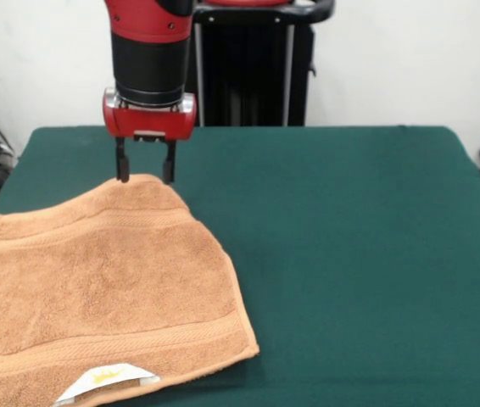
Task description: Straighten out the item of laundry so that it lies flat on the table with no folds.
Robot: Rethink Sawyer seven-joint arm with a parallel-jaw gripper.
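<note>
Pincer [145, 176] fingers apart, hovering above the far corner of the orange-tan terry hand towel [108, 292], which lies at one side of the dark green felt surface [359, 254]. Likely soft, limp, light; I'd grip hemmed corners, not the middle.

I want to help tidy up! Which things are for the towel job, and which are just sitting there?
For the job:
- towel
- green table
- gripper, open above the towel's far corner

Just there:
- white label on the towel
- black stand behind the table
</note>
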